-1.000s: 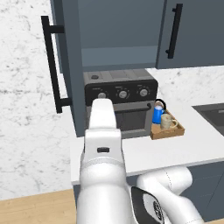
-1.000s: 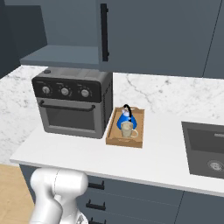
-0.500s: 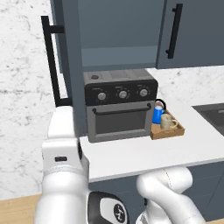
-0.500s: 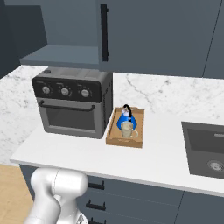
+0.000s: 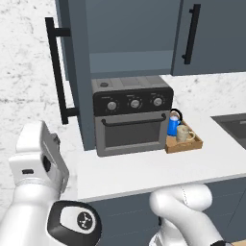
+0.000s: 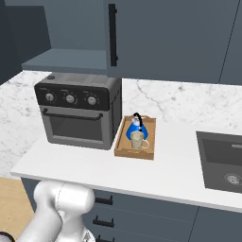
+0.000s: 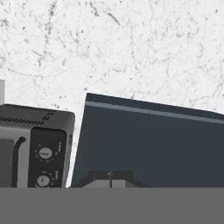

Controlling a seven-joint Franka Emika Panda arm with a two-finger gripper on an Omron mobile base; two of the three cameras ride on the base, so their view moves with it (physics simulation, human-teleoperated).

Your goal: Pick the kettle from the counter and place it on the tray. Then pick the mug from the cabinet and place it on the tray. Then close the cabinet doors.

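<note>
In the left base view the arm rears up in the lower left of the frame, below the open cabinet door with its black bar handle, and the gripper at the bottom of the hand view has its fingers pinched together on nothing, facing that door's dark panel. Moving right, the toaster oven sits mid-frame on the counter. The tray is just beside it at center right, carrying both the blue kettle and the beige mug.
</note>
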